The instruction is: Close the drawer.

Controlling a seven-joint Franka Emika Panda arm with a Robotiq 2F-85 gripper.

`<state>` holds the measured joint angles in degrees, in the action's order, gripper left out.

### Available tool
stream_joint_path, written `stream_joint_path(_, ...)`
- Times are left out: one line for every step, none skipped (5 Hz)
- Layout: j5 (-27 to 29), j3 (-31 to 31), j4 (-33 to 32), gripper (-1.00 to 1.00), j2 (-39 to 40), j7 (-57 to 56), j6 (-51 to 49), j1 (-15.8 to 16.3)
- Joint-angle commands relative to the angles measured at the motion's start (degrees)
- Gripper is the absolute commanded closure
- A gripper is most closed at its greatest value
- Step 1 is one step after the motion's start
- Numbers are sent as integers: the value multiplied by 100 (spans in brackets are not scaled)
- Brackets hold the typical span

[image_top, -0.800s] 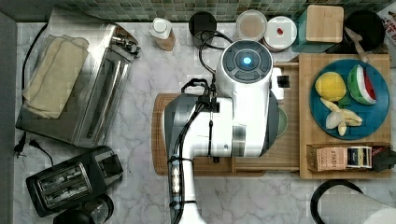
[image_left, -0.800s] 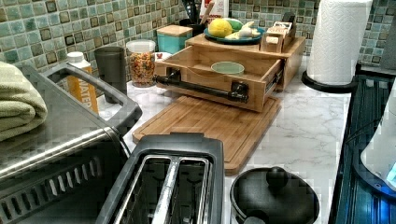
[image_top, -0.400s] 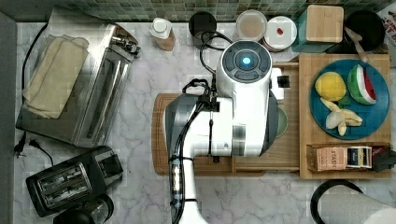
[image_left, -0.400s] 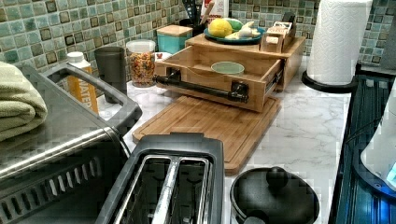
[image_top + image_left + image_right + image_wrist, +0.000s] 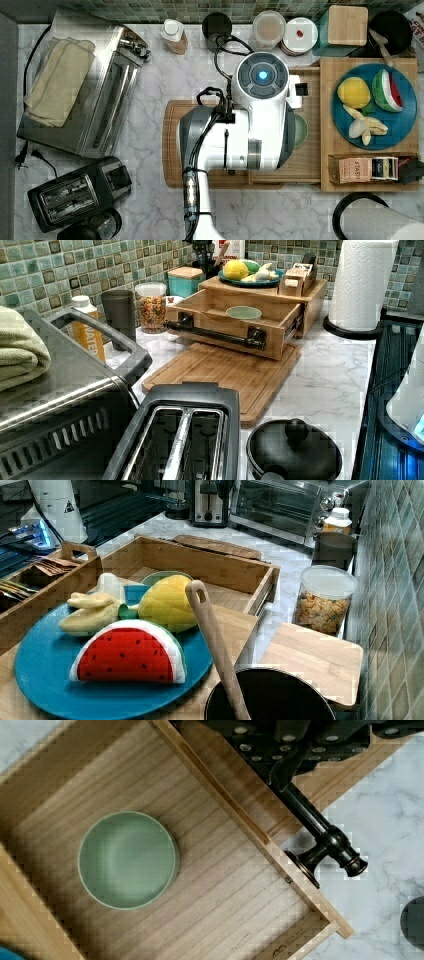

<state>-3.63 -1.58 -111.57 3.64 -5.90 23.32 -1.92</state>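
**Drawer stands pulled out, arm above it**

We see the drawer (image 5: 235, 327) drawn well out from under the wooden top (image 5: 260, 290) that carries the blue plate (image 5: 375, 107) of toy fruit. In the left view its front panel faces us, with the black bar handle (image 5: 215, 333) running along it, and it overhangs the far end of the cutting board (image 5: 225, 375) that lies flat on the marble counter (image 5: 325, 380). A small green bowl (image 5: 128, 859) sits inside on the drawer floor, apart from the walls.

From the top view the white arm (image 5: 250, 130) covers most of the drawer and the board, its wrist over the drawer's front part. In the wrist view the dark body of the claw (image 5: 287, 767) hangs above the handle, over the front panel; we cannot tell how far its fingers are parted, but they do not have hold of the bar.

In the right view the drawer shows open beyond the plate, with a jar of cereal (image 5: 322, 600) off to the right view's right.
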Motion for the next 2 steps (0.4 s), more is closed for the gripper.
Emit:
stream_joint_path(59,598,-896,100,-545,-698,855,592)
stream_joint_path(-118,668,-891,100,-540,-830,973,806)
